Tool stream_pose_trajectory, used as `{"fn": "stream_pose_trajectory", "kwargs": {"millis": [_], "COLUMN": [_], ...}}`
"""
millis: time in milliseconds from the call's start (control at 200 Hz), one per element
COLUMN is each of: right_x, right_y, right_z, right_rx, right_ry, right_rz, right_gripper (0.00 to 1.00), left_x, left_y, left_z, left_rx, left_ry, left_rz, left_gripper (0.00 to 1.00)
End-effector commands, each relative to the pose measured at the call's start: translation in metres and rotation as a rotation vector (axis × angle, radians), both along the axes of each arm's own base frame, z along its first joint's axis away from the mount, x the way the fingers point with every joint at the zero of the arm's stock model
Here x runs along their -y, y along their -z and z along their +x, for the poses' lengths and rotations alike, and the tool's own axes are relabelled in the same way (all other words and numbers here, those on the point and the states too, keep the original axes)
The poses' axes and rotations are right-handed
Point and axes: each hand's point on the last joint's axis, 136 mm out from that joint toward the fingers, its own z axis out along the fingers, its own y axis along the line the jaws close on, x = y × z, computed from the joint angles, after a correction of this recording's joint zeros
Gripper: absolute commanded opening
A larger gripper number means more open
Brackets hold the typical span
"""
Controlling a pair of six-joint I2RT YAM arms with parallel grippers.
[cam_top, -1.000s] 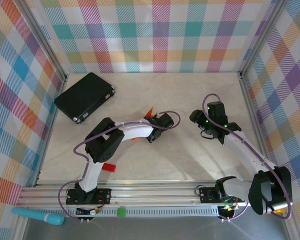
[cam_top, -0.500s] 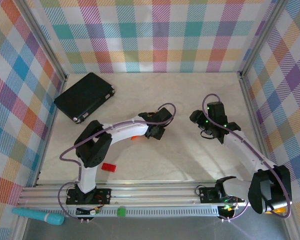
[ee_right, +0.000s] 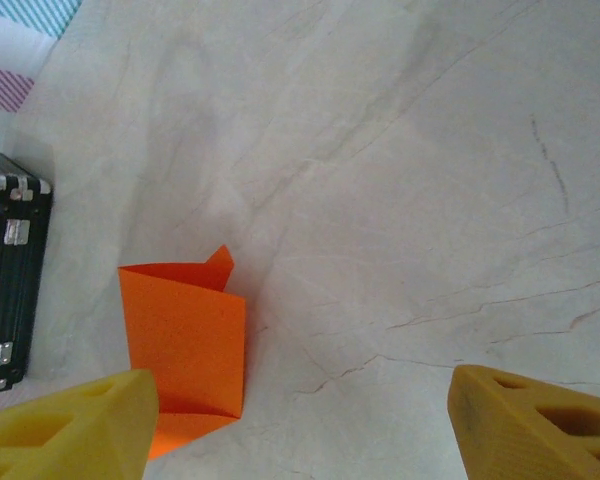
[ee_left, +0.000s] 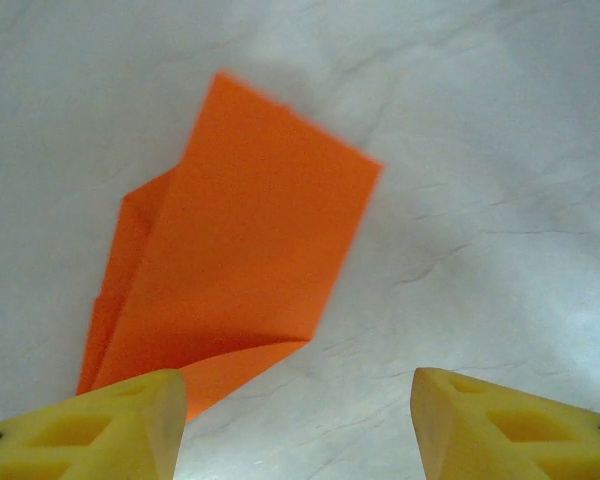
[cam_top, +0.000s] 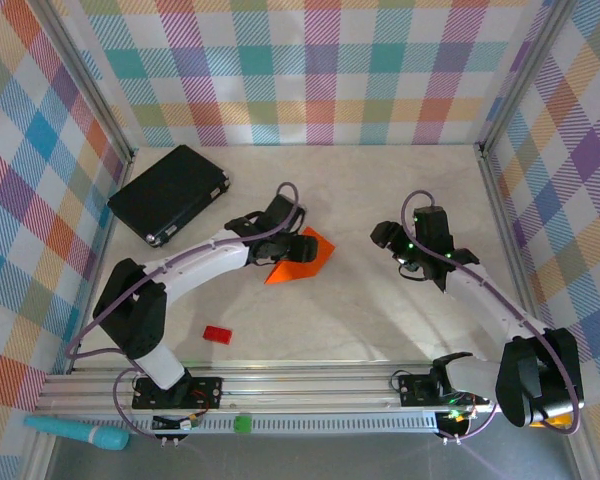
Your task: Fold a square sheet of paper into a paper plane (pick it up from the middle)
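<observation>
Left tool (ee_left: 298, 385) spread, orange paper (ee_left: 245, 265) unheld

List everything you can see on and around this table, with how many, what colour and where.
folded sheet of paper: one, bright orange, flat on the table near the middle
flat case: one, black with metal latches, far left of the table
small block: one, red, near edge, left of centre
cylindrical object: one, teal, off the table past the near left corner
small tab: one, green, on the front rail
table: one, pale marbled
walls: three, multicoloured plaid, around the table
left gripper: one, yellow fingers, open, above the paper's edge
right gripper: one, yellow fingers, open, above bare table to the right of the paper
</observation>
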Motion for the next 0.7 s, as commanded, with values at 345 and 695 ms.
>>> {"fn": "stream_pose_trajectory", "kwargs": {"millis": [345, 695], "right_x": [-0.015, -0.022], "right_y": [0.019, 0.025], "right_z": [0.001, 0.004], "right_rx": [-0.052, -0.079], "right_ry": [-0.056, -0.066], "right_rz": [0.061, 0.099], "right_gripper": [0.76, 0.76], "left_x": [0.004, -0.012], "left_y": [0.027, 0.056], "left_z": [-0.004, 0.029], "left_rx": [-0.181, -0.216], "left_ry": [-0.075, -0.144], "left_rz": [-0.272, -0.254], "left_gripper": [0.59, 0.57]}}
